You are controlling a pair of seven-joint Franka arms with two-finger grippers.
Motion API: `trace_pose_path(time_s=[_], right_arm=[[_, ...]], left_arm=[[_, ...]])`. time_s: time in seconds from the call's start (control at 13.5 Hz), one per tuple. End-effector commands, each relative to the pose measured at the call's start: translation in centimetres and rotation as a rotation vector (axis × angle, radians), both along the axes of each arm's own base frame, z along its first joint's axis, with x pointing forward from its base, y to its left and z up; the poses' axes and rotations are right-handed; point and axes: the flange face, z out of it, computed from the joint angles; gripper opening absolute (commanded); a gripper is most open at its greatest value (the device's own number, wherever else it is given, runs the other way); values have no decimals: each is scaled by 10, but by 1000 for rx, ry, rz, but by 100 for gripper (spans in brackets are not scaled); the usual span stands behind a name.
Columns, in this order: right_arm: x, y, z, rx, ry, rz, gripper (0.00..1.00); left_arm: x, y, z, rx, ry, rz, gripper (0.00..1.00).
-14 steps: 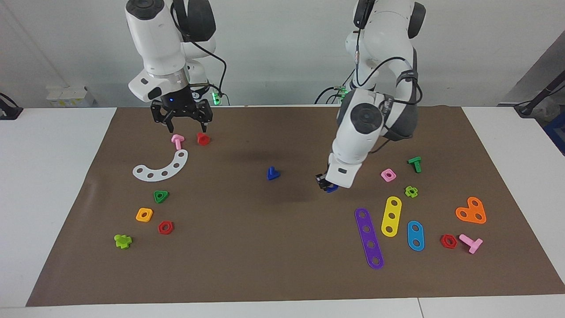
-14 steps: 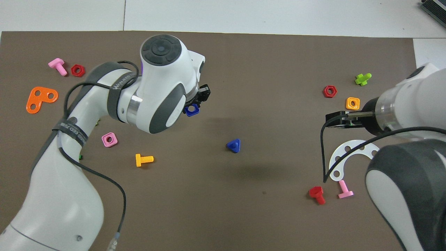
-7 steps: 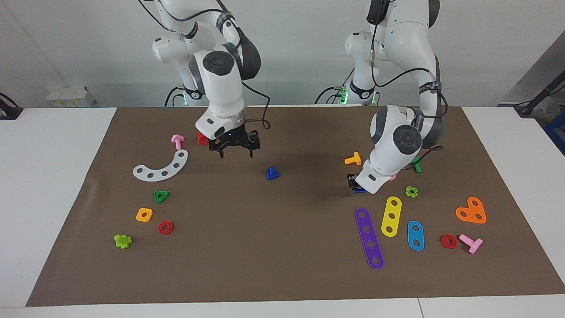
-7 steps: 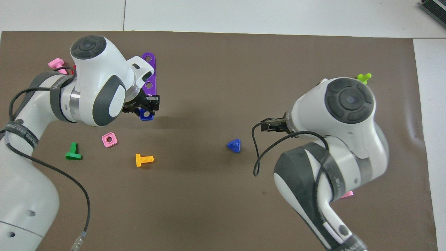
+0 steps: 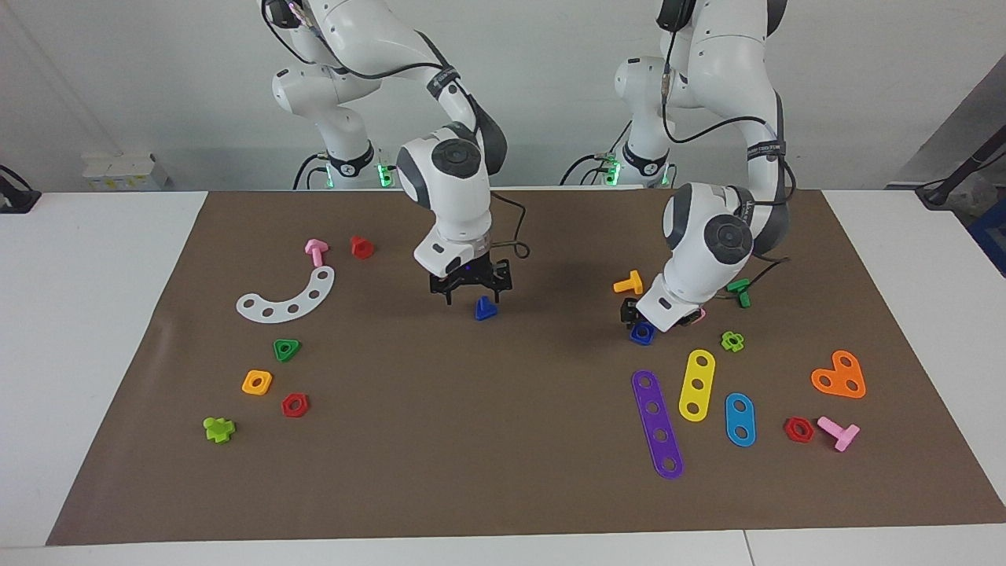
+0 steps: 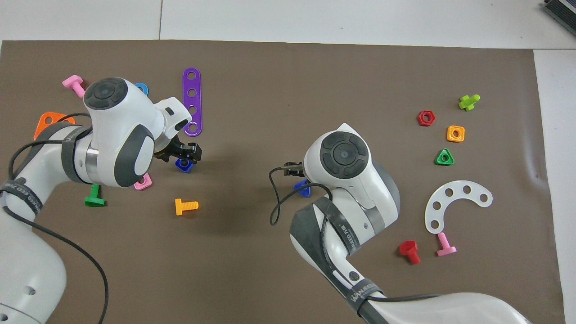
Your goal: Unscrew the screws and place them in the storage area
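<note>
The blue triangular-head screw (image 5: 486,309) lies on the brown paper mat (image 5: 471,456) near the table's middle. My right gripper (image 5: 471,297) hangs open just over it, one finger on each side, not touching it. In the overhead view the right hand leaves most of the screw (image 6: 303,190) in view. My left gripper (image 5: 633,318) is low over the mat toward the left arm's end, right at the blue square nut (image 5: 642,333), which lies flat on the mat and also shows in the overhead view (image 6: 183,165). The storage area is bare mat with no marking.
Beside the left gripper lie a yellow screw (image 5: 629,282), a pink nut (image 6: 143,182), a green screw (image 5: 739,292) and purple (image 5: 657,424), yellow and blue strips. Toward the right arm's end lie a white arc (image 5: 287,296), a green triangular nut (image 5: 287,350), and red and pink screws.
My right arm swung from the pink and red screws to the middle and came down over the blue screw. My left gripper carried the blue square nut toward the left arm's end and down to the mat.
</note>
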Motion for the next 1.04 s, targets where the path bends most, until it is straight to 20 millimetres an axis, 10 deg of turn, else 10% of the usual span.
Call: trace_pose_path(time_s=[0.0,0.59,0.96], right_arm=[[-6,12,-16,-6,-3,5,89],[-34,16,-40,-25,4,49,77],[-34,15,-41,-28,6,49,22]], left_arm=[[7,21,15,-21,-25,17,100],[8,170,117,-10,57,120,100],[4,180,231,66,-8,105,100]])
